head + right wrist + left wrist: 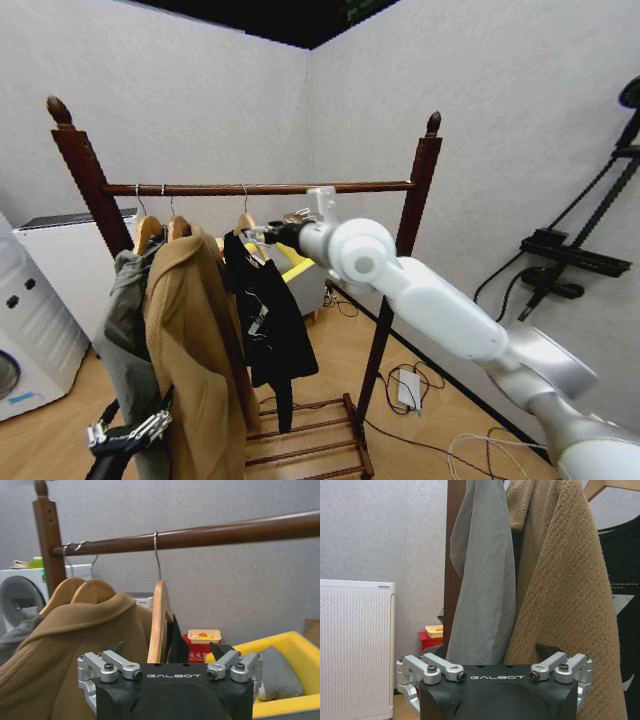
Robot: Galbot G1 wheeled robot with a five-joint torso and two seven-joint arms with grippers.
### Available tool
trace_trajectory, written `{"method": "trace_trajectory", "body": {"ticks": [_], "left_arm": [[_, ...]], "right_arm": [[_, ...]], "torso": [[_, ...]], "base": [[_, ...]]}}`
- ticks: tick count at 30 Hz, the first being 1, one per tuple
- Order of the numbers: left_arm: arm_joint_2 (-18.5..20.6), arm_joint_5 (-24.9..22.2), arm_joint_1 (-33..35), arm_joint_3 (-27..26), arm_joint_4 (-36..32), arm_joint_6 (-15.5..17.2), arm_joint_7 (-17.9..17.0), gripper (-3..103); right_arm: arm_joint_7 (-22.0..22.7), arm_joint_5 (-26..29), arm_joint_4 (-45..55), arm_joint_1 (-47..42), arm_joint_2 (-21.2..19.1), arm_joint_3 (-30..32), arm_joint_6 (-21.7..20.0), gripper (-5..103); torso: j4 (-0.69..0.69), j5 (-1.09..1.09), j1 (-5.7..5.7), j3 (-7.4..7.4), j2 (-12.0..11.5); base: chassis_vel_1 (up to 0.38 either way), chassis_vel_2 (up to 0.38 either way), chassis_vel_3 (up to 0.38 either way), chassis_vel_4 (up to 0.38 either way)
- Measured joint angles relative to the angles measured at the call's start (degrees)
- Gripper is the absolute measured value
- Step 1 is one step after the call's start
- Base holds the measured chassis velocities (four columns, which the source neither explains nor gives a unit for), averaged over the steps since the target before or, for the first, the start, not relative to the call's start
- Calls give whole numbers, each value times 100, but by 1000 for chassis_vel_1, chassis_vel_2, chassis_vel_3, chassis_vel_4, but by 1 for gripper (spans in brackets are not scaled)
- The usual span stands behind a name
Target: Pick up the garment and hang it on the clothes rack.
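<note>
The garment [265, 320], a thin black shirt, hangs from the clothes rack [260, 188] on a light wooden hanger [159, 620]. Its metal hook [157, 555] sits over the rack's top bar [225, 532]. My right gripper [262, 236] reaches in at the hanger's shoulder, just below the bar. In the right wrist view the right gripper [167, 650] is open, with the hanger standing between its spread fingers. A strip of the black shirt [176, 637] shows beside the hanger. My left gripper [125, 437] hangs low in front of the coats, open and holding nothing.
A long tan coat [195, 340] and a grey jacket [125, 340] hang on the bar left of the shirt. A washing machine [25, 340] and a white unit [70, 250] stand at the left. A yellow chair [280, 665] sits behind the rack. Cables [410, 390] lie on the floor at the right.
</note>
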Motion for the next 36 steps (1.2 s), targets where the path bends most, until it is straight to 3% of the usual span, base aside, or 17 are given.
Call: {"method": "trace_trajectory", "body": {"ticks": [2, 3, 5, 6, 8, 9, 12, 13, 16, 17, 20, 27, 36], "left_arm": [[0, 0, 0, 0, 0, 0, -3, 100], [0, 0, 0, 0, 0, 0, -3, 100], [0, 0, 0, 0, 0, 0, -5, 100], [0, 0, 0, 0, 0, 0, -5, 100], [0, 0, 0, 0, 0, 0, -4, 100], [0, 0, 0, 0, 0, 0, -4, 100], [0, 0, 0, 0, 0, 0, -6, 100], [0, 0, 0, 0, 0, 0, -6, 100], [0, 0, 0, 0, 0, 0, -4, 100], [0, 0, 0, 0, 0, 0, -4, 100], [0, 0, 0, -1, 0, 0, -5, 100], [-1, 0, 0, 0, 0, 0, -6, 100], [0, 0, 0, 0, 0, 0, -5, 100]], "right_arm": [[-417, -470, 470, -775, -402, 549, 61, 99], [-417, -470, 470, -775, -402, 549, 61, 99], [-491, -1231, 901, -1942, -810, 1257, 247, 100], [-491, -1231, 901, -1942, -810, 1257, 247, 100], [-491, -1929, 1088, -3003, -858, 1949, 298, 100], [-491, -1929, 1088, -3003, -858, 1949, 298, 100], [-612, -3354, 1250, -4854, -421, 3127, 283, 100], [-612, -3354, 1250, -4854, -421, 3127, 283, 100], [-826, -4781, 1254, -6188, 206, 3770, 292, 100], [-826, -4781, 1254, -6188, 206, 3770, 292, 100], [-970, -5792, 1322, -7226, 983, 4065, 384, 100], [-1055, -6775, 1349, -7924, 1693, 4121, 713, 100], [-952, -6657, 1558, -7949, 1588, 3964, 537, 100]], "torso": [[-1, 0, 0, 0, 0], [-1, 0, 0, 0, 0], [-3, -1, -1, -1, 1], [-3, -1, -1, -1, 1], [-3, 1, 0, -1, 0], [-3, 1, 0, -1, 0], [-1, -2, -1, 0, 1], [-1, -2, -1, 0, 1], [-3, -1, -1, -1, 1], [-3, -1, -1, -1, 1], [-2, -2, -1, 0, 0], [-1, -3, -1, -1, 1], [-1, -3, 1, 1, -1]], "base": [[0, 0, 0, 0], [0, 0, 0, 0], [0, 0, 0, 0], [0, 0, 0, 0], [0, 0, 0, 0], [0, 0, 0, 0], [0, 0, 0, 0], [0, 0, 0, 0], [0, 0, 0, 0], [0, 0, 0, 0], [0, 0, 0, 0], [0, 0, 0, 0], [0, 0, 0, 0]]}}
